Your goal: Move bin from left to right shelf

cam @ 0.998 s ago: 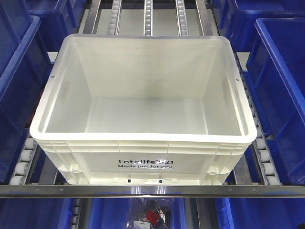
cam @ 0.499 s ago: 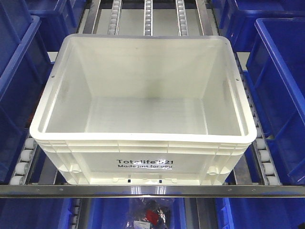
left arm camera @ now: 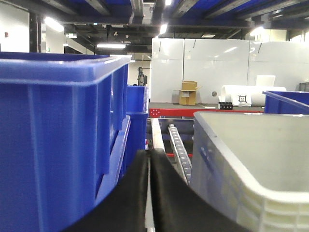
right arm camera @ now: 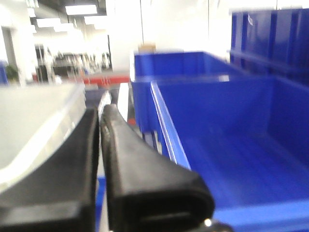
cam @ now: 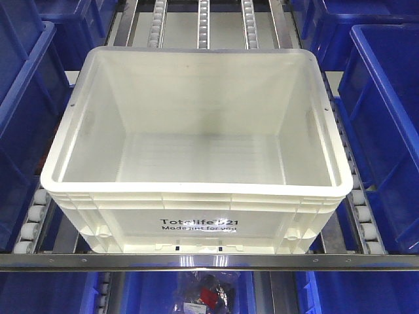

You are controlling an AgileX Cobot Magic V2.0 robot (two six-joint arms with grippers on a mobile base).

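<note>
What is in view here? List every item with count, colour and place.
bin: one, white, empty, centred on the roller rack, at its front bar.
roller rack: one, steel with white rollers, under and behind the bin.
blue totes: several, dark blue, on both sides of the bin and on the level below.
bag: one, dark and red contents, below the front bar.
cardboard box: one, brown, far background of the left wrist view.
left gripper: one, black, shut, between a blue tote and the bin.
right gripper: one, black, shut, between the bin and a blue tote.
</note>
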